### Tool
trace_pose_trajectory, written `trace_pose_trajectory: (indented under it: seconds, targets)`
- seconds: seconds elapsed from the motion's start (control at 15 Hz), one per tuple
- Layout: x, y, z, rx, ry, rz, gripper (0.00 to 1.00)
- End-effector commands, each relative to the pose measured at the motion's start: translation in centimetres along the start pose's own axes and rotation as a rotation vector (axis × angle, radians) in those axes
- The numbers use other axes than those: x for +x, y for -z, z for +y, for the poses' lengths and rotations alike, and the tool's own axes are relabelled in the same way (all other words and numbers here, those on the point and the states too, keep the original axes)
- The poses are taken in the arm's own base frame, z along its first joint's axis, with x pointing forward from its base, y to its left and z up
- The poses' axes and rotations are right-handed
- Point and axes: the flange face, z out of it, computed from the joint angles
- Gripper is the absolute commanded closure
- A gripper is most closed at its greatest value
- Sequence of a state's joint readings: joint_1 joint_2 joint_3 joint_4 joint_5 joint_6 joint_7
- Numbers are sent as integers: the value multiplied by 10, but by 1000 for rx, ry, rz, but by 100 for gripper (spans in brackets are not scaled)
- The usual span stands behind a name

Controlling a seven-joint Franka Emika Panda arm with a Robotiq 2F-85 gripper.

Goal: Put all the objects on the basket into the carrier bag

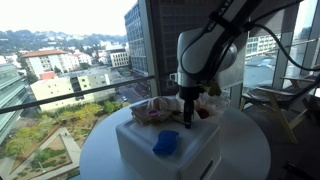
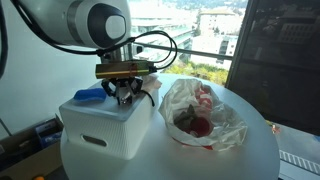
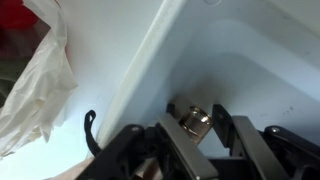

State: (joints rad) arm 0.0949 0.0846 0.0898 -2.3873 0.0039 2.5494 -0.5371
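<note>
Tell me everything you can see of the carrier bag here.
The carrier bag is thin, crinkled, translucent whitish plastic with reddish print. It is slumped and shapeless, with its mouth open upward. It sits on the round white table, close beside the white basket with a small gap between them. A red item and a dark item show inside.
</note>
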Motion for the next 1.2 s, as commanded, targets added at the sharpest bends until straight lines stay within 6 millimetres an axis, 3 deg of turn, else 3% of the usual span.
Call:
trace_pose_trajectory:
  seconds: [0.0, 0.4, 0.73, 1.0, 1.13]
  targets:
    - [-6, 12, 0, -21, 17, 41, 85]
    - [-21, 58, 28, -64, -62, 52, 80]
    - [-67, 106, 73, -138, -229, -45, 80]
    - [-108, 115, 107, -186, -403, -131, 80]
    - [-115, 111, 122, -215, -469, -139, 80]
